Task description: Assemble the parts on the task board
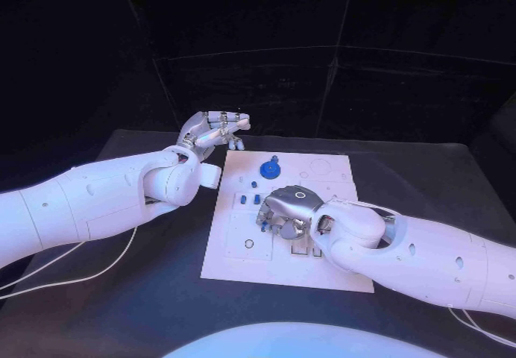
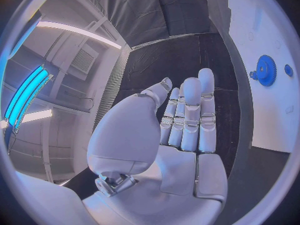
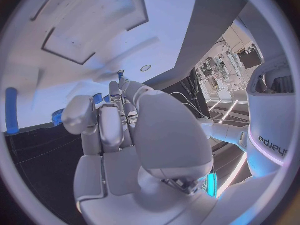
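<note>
1. The white board lies flat in the middle of the black counter.
2. A round blue gear sits on the far part of the board. In the left wrist view the gear looks like it is already in its spot, with a small blue piece just beside it.
3. A few small blue pieces lie on the board near its middle. I think these are not put in yet.
4. The right hand is low over the middle of the board, palm down, fingers curled toward it. In the right wrist view, the right hand has small blue bits near its fingertips. I cannot tell if it is pinching one.
5. A long blue peg stands upright on the board, apart from that hand.
6. The left hand is held up past the far left corner of the board. Its fingers are partly bent and close together, and it holds nothing.
7. I think the job is only partly done. The gear looks placed, but loose pieces and bare holes remain on the board.
</note>
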You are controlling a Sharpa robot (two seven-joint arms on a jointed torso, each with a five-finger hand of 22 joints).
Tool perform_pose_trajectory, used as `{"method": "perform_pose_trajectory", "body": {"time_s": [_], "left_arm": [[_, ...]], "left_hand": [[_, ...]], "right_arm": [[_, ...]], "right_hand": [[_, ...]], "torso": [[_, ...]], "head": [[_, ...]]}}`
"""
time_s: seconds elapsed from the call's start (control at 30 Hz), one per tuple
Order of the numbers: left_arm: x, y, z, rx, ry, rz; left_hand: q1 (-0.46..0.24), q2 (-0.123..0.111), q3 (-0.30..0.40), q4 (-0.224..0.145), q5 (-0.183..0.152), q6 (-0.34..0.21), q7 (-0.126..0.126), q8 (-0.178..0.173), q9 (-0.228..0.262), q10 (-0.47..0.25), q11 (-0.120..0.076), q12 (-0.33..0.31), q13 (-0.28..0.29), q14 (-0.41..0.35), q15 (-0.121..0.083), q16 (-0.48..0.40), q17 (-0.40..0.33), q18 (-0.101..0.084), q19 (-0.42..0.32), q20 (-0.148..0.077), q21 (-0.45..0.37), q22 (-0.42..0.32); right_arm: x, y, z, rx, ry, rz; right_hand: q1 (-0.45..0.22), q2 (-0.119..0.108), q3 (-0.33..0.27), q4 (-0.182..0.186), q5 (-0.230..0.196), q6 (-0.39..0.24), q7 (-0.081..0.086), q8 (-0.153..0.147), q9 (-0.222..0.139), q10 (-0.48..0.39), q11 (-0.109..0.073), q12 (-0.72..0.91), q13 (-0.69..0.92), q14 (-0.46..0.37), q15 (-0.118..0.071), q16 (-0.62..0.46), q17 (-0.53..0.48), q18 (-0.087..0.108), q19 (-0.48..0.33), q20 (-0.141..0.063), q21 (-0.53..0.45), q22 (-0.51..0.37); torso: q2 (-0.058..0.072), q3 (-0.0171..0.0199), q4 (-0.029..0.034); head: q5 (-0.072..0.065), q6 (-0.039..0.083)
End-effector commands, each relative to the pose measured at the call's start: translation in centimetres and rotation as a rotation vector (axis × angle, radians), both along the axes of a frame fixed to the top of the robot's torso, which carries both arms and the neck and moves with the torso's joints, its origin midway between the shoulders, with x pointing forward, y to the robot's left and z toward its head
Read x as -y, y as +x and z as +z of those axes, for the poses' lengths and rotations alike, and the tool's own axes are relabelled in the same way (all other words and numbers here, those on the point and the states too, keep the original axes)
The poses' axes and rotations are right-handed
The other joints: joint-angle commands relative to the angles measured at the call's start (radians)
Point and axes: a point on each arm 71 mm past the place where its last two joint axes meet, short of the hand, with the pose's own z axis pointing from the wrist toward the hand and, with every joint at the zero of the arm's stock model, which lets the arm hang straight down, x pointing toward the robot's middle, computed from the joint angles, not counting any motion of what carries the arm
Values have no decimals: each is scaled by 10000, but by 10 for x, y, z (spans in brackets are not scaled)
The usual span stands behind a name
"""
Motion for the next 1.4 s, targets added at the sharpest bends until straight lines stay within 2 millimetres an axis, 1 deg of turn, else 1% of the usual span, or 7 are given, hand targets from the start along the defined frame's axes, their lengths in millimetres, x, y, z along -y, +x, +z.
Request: {"method": "perform_pose_trajectory", "body": {"time_s": [0.03, 0.5, 0.8, 0.93, 1.27, 1.33, 1.4], "left_arm": [[1, 0, 2, 102, -88, -72], [0, 0, 2, 88, -83, -69], [1, 0, 2, 75, -90, -95], [1, 0, 2, 65, -93, -111], [1, 0, 3, 55, -96, -125], [1, 0, 3, 47, -94, -128], [1, 0, 2, 37, -95, -138]], "left_hand": [[-83, 11, -53, 17, 42, -61, -6, 68, -15, -62, -6, 58, 12, -76, 20, -26, -8, 139, 16, 31, -52, -16], [-83, 11, -53, 17, 42, -61, -6, 68, -15, -62, -6, 58, 12, -76, 20, -26, -8, 139, 16, 31, -52, -16], [-83, 11, -53, 17, 42, -61, -6, 68, -15, -62, -6, 58, 12, -76, 20, -26, -8, 139, 16, 31, -52, -16], [-66, 14, -62, 13, 42, -69, -7, 71, -16, -72, -7, 67, 15, -84, 19, -34, -27, 141, 21, 31, -62, -25], [-66, 14, -62, 13, 42, -69, -7, 71, -16, -73, -7, 67, 15, -84, 19, -35, -28, 141, 21, 31, -63, -26], [-66, 14, -62, 13, 42, -69, -7, 71, -16, -73, -7, 67, 15, -84, 19, -35, -28, 141, 21, 31, -63, -26], [-64, 13, -66, 13, 42, -72, -6, 71, -17, -76, -7, 68, 15, -86, 19, -37, -33, 141, 22, 31, -65, -28]], "right_arm": [[0, 0, -1, -25, -206, 73], [-2, -1, -2, -81, -313, 73], [-4, 0, -4, -146, -661, 8], [-5, 0, -5, -182, -809, -34], [-6, 0, -6, -160, -816, -62], [-6, 0, -6, -123, -747, -65], [-6, 0, -5, -68, -641, -82]], "right_hand": [[-79, 5, 63, 11, 34, 74, 13, 37, 18, 42, 27, -33, 15, 385, -25, 55, 11, -112, 58, -7, 41, 17], [-124, -2, 64, -1, 27, 91, 7, 41, 23, 55, 23, -30, 17, 384, -27, 50, -3, -109, 50, -7, 41, 13], [-387, -82, 33, -37, 10, 23, 25, -19, 12, -103, 60, -143, -22, 371, 3, 46, -38, -101, -6, 12, 30, -14], [-558, -153, -29, -24, 74, -84, 60, -84, -9, -237, 110, -232, -58, 368, 44, 48, -54, -98, -38, 39, 18, -36], [-941, -369, -237, 48, 86, -248, 151, -152, -36, -694, 252, -415, -152, 302, 158, -7, -170, -76, -160, 130, -57, -149], [-1027, -427, -298, 66, 105, -320, 196, -165, -48, -962, 309, -438, -203, 252, 218, -60, -259, -53, -248, 172, -140, -280], [-1095, -500, -374, 67, 180, -440, 268, -182, -72, -1381, 405, -428, -280, 120, 299, -247, -535, 16, -476, 240, -389, -669]], "torso": [[3, -1, -5], [-4, 7, -16], [2, 5, -10], [-1, -5, -6], [-6, 3, -14], [-6, 1, -19], [-4, 1, -21]], "head": [[4, -16], [25, -32], [1, -29], [-3, -33], [12, -56], [16, -53], [19, -50]]}}
